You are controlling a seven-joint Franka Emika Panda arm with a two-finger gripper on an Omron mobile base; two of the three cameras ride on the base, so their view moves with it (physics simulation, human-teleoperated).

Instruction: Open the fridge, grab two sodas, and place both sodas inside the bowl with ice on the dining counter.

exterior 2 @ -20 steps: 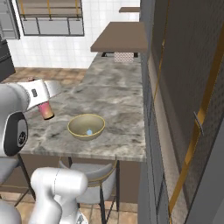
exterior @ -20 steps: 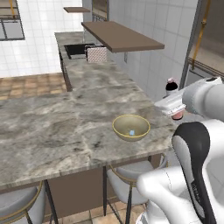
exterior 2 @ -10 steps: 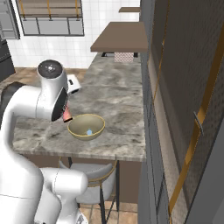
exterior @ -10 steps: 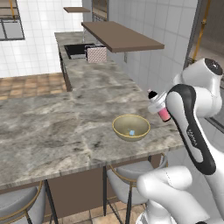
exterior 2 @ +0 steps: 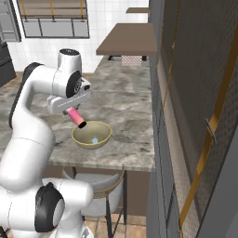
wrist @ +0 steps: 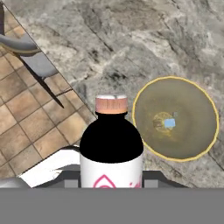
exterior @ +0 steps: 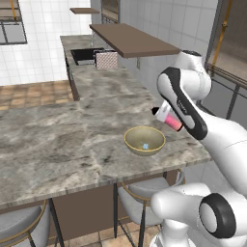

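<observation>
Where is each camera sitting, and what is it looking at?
Left base view: behind the arm's left, facing the dining counter; arm at right.
Right base view: behind its right, facing the same counter; arm at left.
Hand view: on the hand, looking down past the held soda.
All three share the bowl.

White tiled walls [exterior: 43, 53] were seen behind the counter, with a window [exterior 2: 56, 18] set high. A brown wooden shelf [exterior: 132, 41] was mounted over a dark sink [exterior: 87, 54]. Terracotta floor tiles [exterior: 31, 91] were laid below, and grey-cushioned stools [exterior: 140, 205] were tucked under the counter's edge.
</observation>
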